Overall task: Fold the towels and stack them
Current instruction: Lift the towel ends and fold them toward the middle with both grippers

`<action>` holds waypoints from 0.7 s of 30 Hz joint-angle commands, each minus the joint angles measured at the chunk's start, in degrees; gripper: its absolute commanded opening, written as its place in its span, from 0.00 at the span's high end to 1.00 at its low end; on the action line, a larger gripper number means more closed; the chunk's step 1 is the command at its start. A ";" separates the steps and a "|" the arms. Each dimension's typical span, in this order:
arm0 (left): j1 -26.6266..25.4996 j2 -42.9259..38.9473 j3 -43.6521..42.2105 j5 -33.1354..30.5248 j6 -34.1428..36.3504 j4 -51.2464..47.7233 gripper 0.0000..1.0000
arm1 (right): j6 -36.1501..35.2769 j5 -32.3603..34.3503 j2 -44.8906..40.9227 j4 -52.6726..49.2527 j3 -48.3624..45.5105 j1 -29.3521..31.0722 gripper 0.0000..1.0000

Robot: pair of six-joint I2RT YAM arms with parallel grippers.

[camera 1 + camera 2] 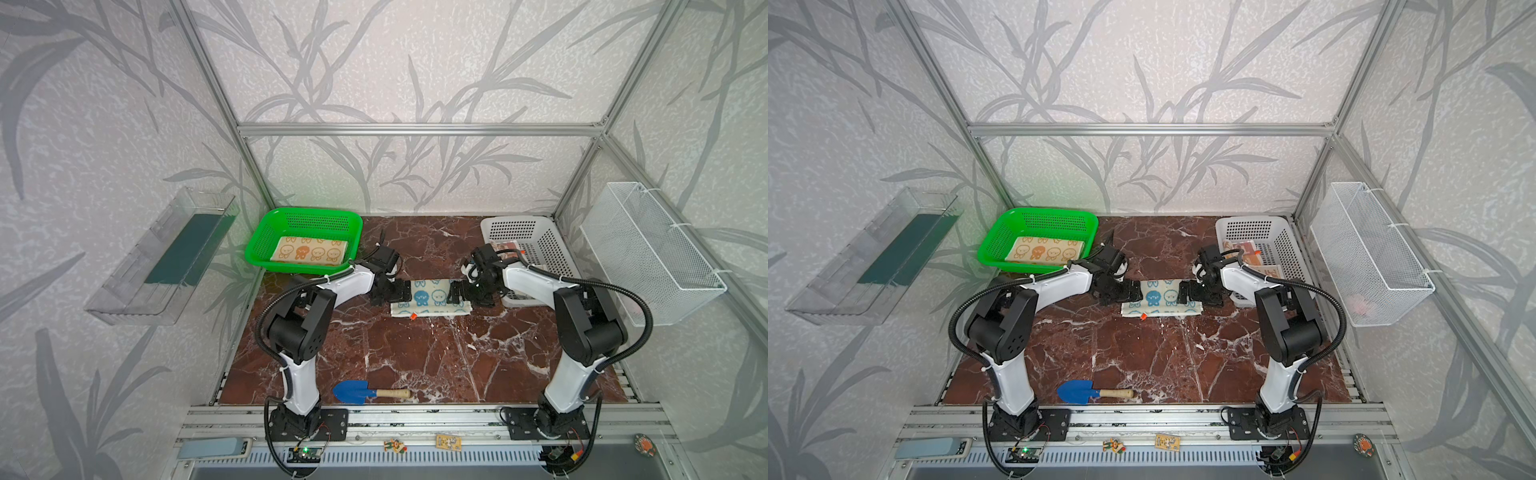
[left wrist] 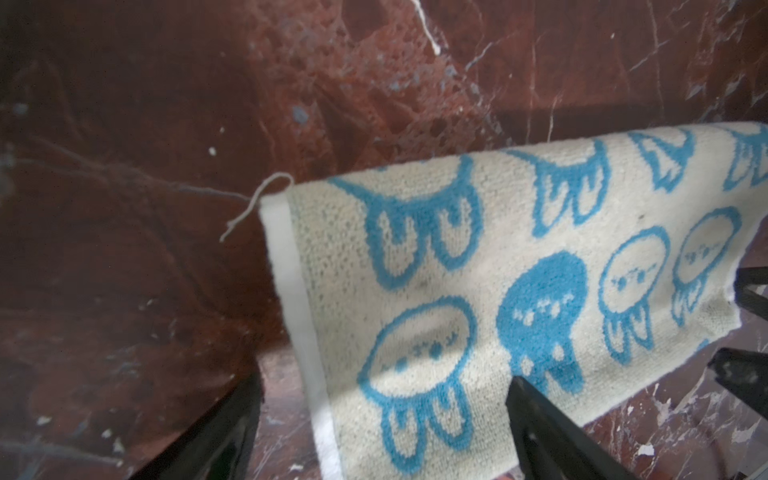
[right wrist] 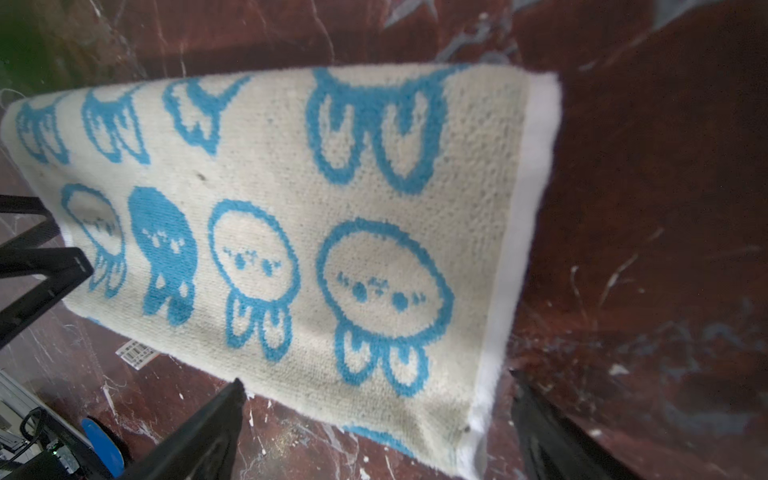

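A cream towel with blue bunny faces point(image 1: 430, 298) point(image 1: 1160, 297) lies folded into a long strip mid-table. My left gripper point(image 1: 401, 293) point(image 2: 382, 432) is open at its left end, one finger on the marble and the other over the cloth, straddling the white hem point(image 2: 291, 291). At the right end my right gripper point(image 1: 455, 293) point(image 3: 374, 436) is open, and the towel's near corner point(image 3: 457, 419) lies between its fingers. The towel with orange bunny faces point(image 1: 309, 249) lies folded in the green basket point(image 1: 305, 212). An orange-striped towel point(image 1: 1241, 249) lies in the white basket point(image 1: 515, 228).
A blue trowel with a wooden handle point(image 1: 361, 391) lies near the front edge. A small orange tag point(image 1: 413, 316) sticks out at the blue towel's front edge. A wire basket point(image 1: 648, 253) hangs on the right wall and a clear tray point(image 1: 166, 257) on the left wall.
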 commanded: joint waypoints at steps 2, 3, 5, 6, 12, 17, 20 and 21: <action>-0.57 2.37 1.16 0.08 1.65 -4.89 0.16 | 2.18 -0.95 1.30 2.95 -1.57 1.47 0.01; -0.78 2.79 1.51 -0.25 1.97 -5.73 0.18 | 2.73 -1.02 1.46 3.59 -1.82 1.78 0.01; -1.10 3.58 2.20 -1.38 2.77 -7.58 0.23 | 3.52 -1.19 1.87 4.31 -1.99 2.42 0.01; -1.40 4.23 2.79 -2.09 3.31 -8.70 0.27 | 3.81 -1.07 2.05 4.57 -2.09 2.75 0.01; -3.22 6.89 4.85 -6.12 5.19 -11.98 0.46 | 5.50 -1.26 2.66 5.64 -1.99 4.40 0.01; -3.66 7.33 5.86 -7.89 5.82 -13.12 0.71 | 5.73 -1.31 2.20 5.35 -1.99 4.99 0.01; -3.67 6.71 6.14 -9.00 5.80 -13.47 0.94 | 5.74 -1.39 1.85 5.30 -2.11 4.99 0.01; -3.65 6.46 6.36 -9.39 5.95 -13.81 0.99 | 5.74 -1.37 1.76 5.21 -2.08 5.04 0.01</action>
